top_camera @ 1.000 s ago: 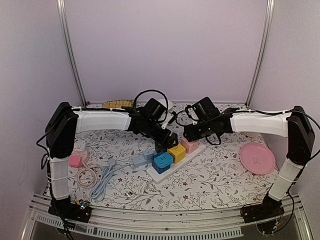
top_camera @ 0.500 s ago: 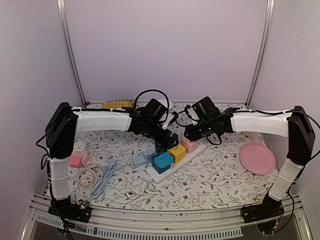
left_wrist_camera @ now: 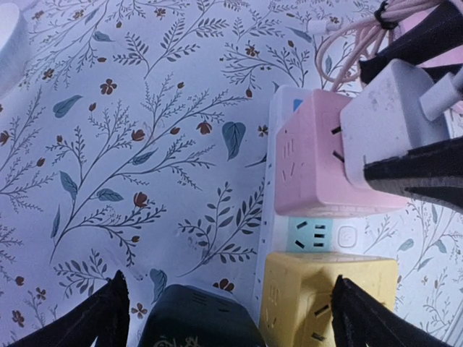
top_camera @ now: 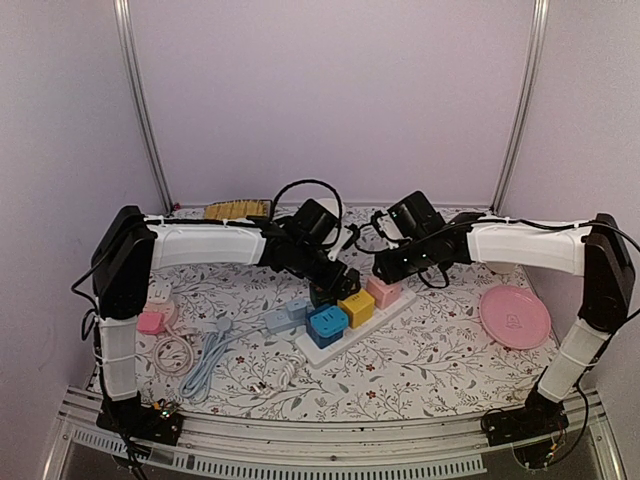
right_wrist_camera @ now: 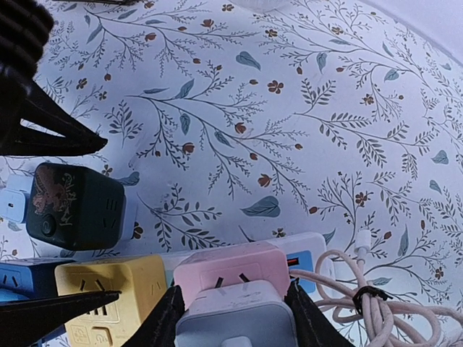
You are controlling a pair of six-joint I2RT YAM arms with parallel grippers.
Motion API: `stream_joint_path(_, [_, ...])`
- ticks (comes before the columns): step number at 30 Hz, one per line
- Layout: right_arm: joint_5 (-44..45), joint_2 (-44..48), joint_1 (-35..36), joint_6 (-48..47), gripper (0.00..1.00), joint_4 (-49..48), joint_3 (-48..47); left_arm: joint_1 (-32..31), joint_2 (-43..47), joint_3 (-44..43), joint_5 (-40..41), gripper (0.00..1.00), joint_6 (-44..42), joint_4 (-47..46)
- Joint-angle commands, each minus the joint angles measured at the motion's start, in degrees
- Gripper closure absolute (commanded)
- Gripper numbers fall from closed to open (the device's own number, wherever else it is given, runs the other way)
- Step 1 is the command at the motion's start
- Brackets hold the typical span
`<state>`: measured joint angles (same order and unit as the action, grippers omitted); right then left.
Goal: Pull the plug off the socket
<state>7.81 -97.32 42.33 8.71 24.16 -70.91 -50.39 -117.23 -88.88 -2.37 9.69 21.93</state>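
Note:
A white plug sits in the side face of the pink cube socket on a white power strip. Two empty slots show in the cube's face beside the plug. My right gripper is shut on the plug, one black finger on each side. The left wrist view shows the same plug against the pink cube. My left gripper is open just above the strip. A dark green cube and a yellow cube lie between its fingers, touching neither.
A blue cube sits at the strip's near end. A bundled pink cable lies by the strip's far end. At the left are a coiled white lead, a pink-and-white socket and a grey-blue cable. A pink plate is at right.
My right gripper's jaws have narrowed onto the white plug, and its wrist has shifted slightly right and back. The left arm has stayed put.

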Motion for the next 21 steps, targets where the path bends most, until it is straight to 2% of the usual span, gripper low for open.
stream_joint_path(1, [-0.37,5.91,-0.82,-1.07,0.76,-5.01,-5.22,-1.15,-1.25,0.08,1.64,0.03,-0.38,4.70])
stream_joint_path(6, [-1.48,5.83,-0.74,-1.58,0.77,-4.75,-6.86,-1.29,-1.33,0.07,2.07,0.03,-0.49,4.95])
stream_joint_path(16, [1.90,5.03,-1.03,-2.86,0.77,-3.27,-7.08,-1.73,-1.17,-1.13,2.41,0.03,0.06,4.55])
stream_joint_path(21, [-2.68,5.12,-5.07,1.08,0.78,-2.16,-9.01,-1.19,0.07,-3.50,1.84,0.03,0.22,3.18])
